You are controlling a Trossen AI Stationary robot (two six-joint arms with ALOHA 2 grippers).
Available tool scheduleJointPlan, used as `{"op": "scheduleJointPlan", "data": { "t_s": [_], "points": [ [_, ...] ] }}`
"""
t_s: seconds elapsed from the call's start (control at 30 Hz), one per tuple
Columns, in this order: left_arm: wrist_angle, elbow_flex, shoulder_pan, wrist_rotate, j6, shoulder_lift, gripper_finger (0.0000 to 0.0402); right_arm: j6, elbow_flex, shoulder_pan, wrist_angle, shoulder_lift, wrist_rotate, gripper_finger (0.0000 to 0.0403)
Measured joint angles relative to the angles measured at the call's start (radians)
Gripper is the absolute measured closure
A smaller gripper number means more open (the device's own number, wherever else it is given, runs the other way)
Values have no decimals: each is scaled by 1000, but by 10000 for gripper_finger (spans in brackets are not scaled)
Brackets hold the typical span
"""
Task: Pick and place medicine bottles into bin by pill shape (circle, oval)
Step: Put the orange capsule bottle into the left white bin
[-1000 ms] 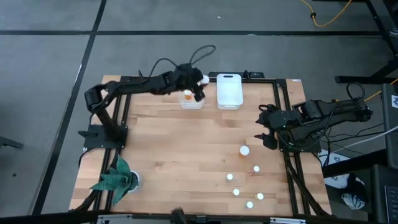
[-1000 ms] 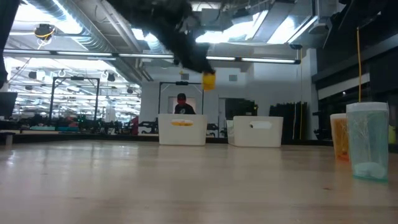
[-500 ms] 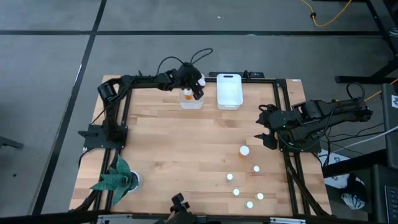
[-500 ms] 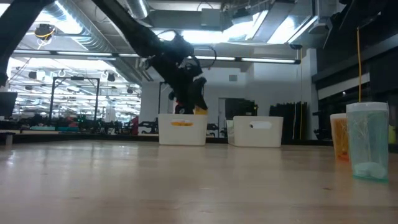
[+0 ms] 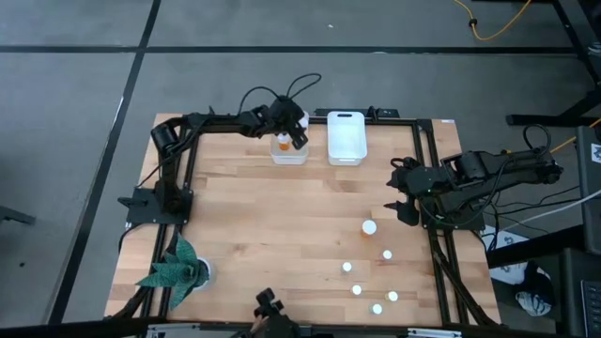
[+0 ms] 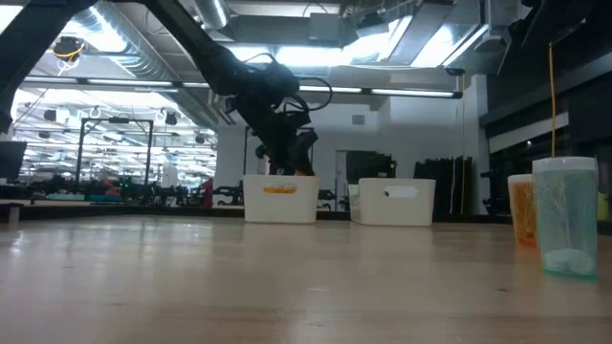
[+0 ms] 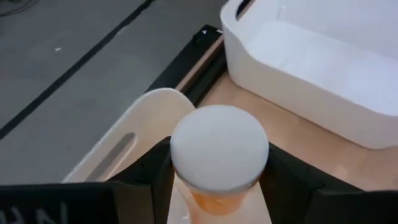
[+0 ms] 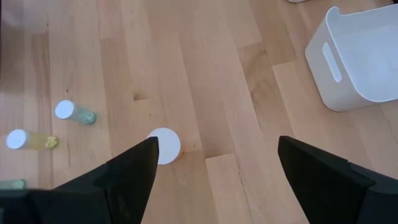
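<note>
My left gripper (image 5: 293, 139) is at the far edge, over the left white bin (image 5: 289, 152), shut on an orange medicine bottle with a white cap (image 7: 219, 146). In the low view it (image 6: 292, 158) sits just above that bin's rim (image 6: 280, 199). My right gripper (image 5: 398, 197) is open and empty at the table's right side. Below it stands a larger white-capped bottle (image 5: 369, 226). Several small bottles (image 5: 357, 289) stand at the near right. The right bin (image 5: 346, 137) stands beside the left one. My left gripper pinches the orange bottle's body just under the cap (image 7: 214, 199) between its two fingers, which come from above and point down. The bottle stands upright in the hold over the left bin (image 7: 124, 143). Its lower end is hidden by the cap and fingers.
An orange shape (image 6: 279, 188) shows through the left bin's wall. A green plant-like thing (image 5: 174, 268) sits at the near left corner. Two bottles, orange (image 6: 521, 205) and pale green (image 6: 566, 215), stand close to the low camera. The table's middle is bare wood.
My left gripper has gone down toward the left bin and a little toward the far edge, still shut on the orange bottle, which has come from well above the bin down to its rim. My right gripper has kept still.
</note>
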Motion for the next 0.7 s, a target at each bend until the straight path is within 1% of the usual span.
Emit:
{"op": "scheduleJointPlan", "data": {
  "t_s": [0.13, 0.27, 0.47, 0.7],
  "points": [
    [-9, 1, -1, 22, 1, 18, 225, 0, 0, 0, 0, 0, 0, 73],
    [-2, 1, -1, 22, 6, 54, 225, 2, 0, 0, 0, 0, 0, 73],
    [26, 0, 0, 19, 8, 69, 224, 2, 0, 0, 0, 0, 0, 73],
    [30, 0, 4, 15, 7, 64, 194, 2, 0, 0, 0, 0, 0, 73]
  ]
}}
